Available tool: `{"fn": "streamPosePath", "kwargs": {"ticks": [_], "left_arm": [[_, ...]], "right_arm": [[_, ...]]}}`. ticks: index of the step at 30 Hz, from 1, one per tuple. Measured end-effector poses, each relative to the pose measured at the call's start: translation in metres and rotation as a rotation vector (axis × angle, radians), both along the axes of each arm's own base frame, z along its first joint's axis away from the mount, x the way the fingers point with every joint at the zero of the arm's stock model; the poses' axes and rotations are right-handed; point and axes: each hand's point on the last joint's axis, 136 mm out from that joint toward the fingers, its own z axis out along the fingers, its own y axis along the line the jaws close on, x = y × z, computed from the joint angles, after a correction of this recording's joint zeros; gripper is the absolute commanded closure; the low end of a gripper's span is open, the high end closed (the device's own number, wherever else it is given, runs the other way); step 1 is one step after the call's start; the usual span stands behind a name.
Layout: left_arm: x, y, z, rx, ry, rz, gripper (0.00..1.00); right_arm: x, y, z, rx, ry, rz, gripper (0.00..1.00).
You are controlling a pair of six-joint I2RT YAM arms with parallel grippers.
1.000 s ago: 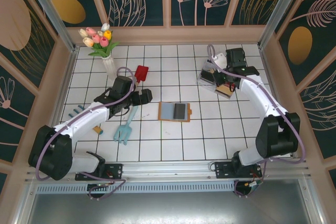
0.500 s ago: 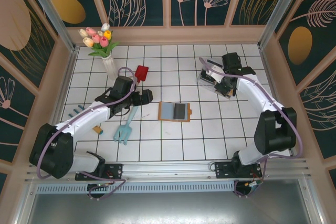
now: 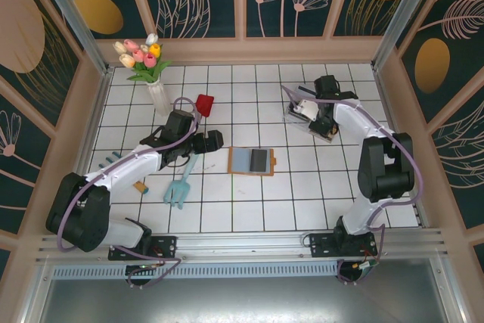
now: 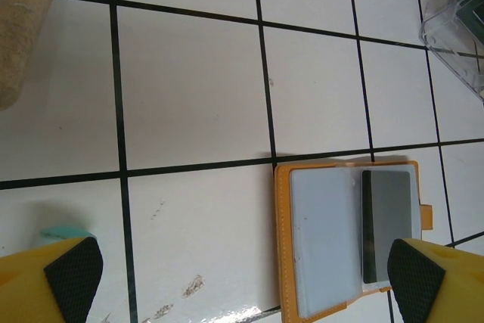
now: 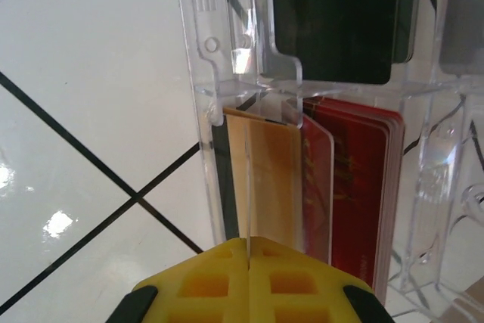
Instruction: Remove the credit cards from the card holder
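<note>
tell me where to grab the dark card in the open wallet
Likely by a short end of the dark card, coming from above with the open left gripper. It lies flat in the tab-side half of the card holder, so its faces can't be pinched; which end is free I cannot tell.
</note>
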Motion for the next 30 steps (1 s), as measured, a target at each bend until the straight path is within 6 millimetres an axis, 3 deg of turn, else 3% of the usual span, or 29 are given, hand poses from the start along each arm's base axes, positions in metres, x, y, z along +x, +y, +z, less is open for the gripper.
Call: {"fn": "streamPosePath", "kwargs": {"ticks": [10, 16, 23, 30], "left_arm": [[0.002, -0.005, 0.001, -0.028, 0.001, 0.001, 0.01], [0.001, -0.009, 0.001, -0.061, 0.007, -0.007, 0.02], [-0.002, -0.01, -0.001, -0.067, 0.019, -0.012, 0.01], [-0.004, -0.011, -0.001, -0.075, 0.023, -0.02, 0.02]], "right_arm": [[0.007, -0.001, -0.014, 0.003, 0.016, 0.017, 0.95], [0.013, -0.003, -0.013, 0.017, -0.001, 0.009, 0.93], [0.014, -0.002, -0.013, 0.028, -0.004, 0.012, 0.82], [0.015, 0.0, -0.013, 0.038, -0.009, 0.014, 0.81]]}}
